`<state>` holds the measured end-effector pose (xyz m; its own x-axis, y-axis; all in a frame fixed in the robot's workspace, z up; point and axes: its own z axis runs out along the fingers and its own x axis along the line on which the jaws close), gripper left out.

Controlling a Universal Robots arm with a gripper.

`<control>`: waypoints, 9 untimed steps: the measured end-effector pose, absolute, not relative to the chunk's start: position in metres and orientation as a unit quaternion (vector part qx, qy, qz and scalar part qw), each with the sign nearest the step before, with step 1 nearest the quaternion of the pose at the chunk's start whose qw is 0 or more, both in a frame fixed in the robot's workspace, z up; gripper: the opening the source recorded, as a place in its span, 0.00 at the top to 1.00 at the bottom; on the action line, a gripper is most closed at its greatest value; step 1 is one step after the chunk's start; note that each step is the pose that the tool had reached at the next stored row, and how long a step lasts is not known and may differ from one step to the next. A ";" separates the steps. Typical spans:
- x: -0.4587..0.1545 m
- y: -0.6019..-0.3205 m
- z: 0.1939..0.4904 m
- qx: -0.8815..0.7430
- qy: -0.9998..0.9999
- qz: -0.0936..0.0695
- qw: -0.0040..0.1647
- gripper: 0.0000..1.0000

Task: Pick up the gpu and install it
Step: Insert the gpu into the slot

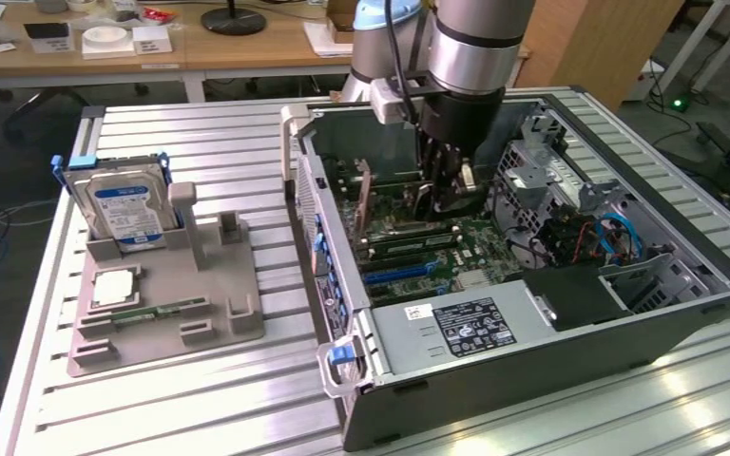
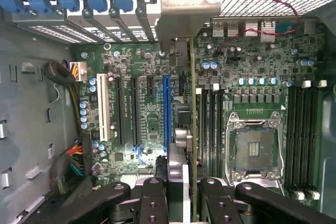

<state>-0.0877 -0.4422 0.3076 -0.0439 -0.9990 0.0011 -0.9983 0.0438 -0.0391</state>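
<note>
My hand (image 2: 184,187) is closed on the gpu (image 2: 181,150), gripping it edge-on over the motherboard (image 2: 142,124). The card stands upright beside the motherboard's blue slot (image 2: 167,108), between it and the memory slots (image 2: 210,124), with its bracket (image 2: 181,17) at the motherboard's rear edge. I cannot tell whether it is seated.
</note>
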 end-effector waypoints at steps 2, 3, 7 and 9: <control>-0.088 -0.444 0.307 -0.691 0.722 -0.015 0.013 0.72; -0.088 -0.445 0.306 -0.691 0.722 -0.015 0.013 0.72; -0.088 -0.446 0.302 -0.691 0.722 -0.015 0.013 0.72; -0.089 -0.446 0.299 -0.691 0.722 -0.014 0.013 0.72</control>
